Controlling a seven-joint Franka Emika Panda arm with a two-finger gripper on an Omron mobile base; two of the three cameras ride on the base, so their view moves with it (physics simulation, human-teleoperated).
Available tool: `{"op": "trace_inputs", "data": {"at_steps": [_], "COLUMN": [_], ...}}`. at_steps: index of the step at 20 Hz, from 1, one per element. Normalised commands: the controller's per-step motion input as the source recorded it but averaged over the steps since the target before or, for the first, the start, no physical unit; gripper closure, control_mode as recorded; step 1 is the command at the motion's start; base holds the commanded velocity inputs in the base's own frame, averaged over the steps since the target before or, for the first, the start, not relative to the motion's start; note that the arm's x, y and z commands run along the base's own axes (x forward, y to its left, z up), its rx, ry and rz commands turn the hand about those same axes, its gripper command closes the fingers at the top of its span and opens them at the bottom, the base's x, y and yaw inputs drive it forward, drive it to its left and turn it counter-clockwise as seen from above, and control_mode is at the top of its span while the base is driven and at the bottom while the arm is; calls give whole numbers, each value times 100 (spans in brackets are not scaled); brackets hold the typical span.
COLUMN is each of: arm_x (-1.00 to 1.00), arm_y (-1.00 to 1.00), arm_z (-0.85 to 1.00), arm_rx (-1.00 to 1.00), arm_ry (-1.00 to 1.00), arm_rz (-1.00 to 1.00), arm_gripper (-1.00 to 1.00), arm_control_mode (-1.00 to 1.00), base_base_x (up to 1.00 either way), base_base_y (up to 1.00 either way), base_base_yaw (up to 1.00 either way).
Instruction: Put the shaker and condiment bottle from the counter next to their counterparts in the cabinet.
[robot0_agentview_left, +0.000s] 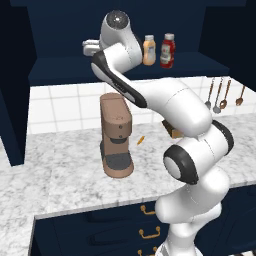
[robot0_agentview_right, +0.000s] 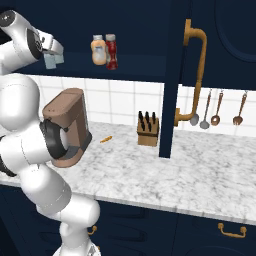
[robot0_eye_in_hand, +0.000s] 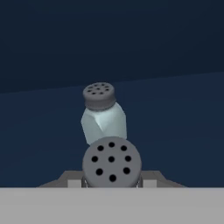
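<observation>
Nearest the hand camera, a perforated grey cap sits between the gripper's (robot0_eye_in_hand: 112, 181) two dark tips: the shaker (robot0_eye_in_hand: 112, 162) is pinched there, cap toward the lens, presumably so its body can go down upright on the shelf. At twelve o'clock from it stands the twin shaker (robot0_eye_in_hand: 103, 114), tilted in this rolled view, on the dark shelf floor of the cabinet (robot0_agentview_left: 60, 75). The two look near but whether they touch I cannot tell.

In the right base view the hand (robot0_agentview_right: 50, 52) hangs at the shelf's left part, with pale blue showing at the gripper. Farther along, at about three o'clock, the orange-tan bottle (robot0_agentview_right: 98, 50) and the red bottle (robot0_agentview_right: 112, 51) stand side by side, so that half of the job looks done.

Bare shelf lies between the shakers and the bottles. Below, the coffee machine (robot0_agentview_left: 116, 135) stands on the counter (robot0_agentview_left: 60, 175); a straight pull-back should clear it.
</observation>
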Motion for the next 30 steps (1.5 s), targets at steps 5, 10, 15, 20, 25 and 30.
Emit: {"op": "trace_inputs", "data": {"at_steps": [5, 10, 15, 20, 25, 30], "arm_x": [35, 20, 3, -2, -35, -77], "arm_y": [0, 0, 1, 0, -4, -9], "arm_z": [-9, -15, -18, -3, 0, 0], "arm_rx": [0, 0, 0, 0, 0, 2], "arm_ry": [0, 0, 0, 0, -1, -5], "arm_rz": [0, 0, 2, 5, 3, 0], "arm_gripper": [100, 100, -100, -100, -100, -100], "arm_control_mode": [-100, -100, -100, -100, -100, -100], "base_base_x": [0, 0, 0, 0, 0, 0], "base_base_y": [0, 0, 0, 0, 0, 0], "base_base_yaw": [0, 0, 0, 0, 0, 0]}}
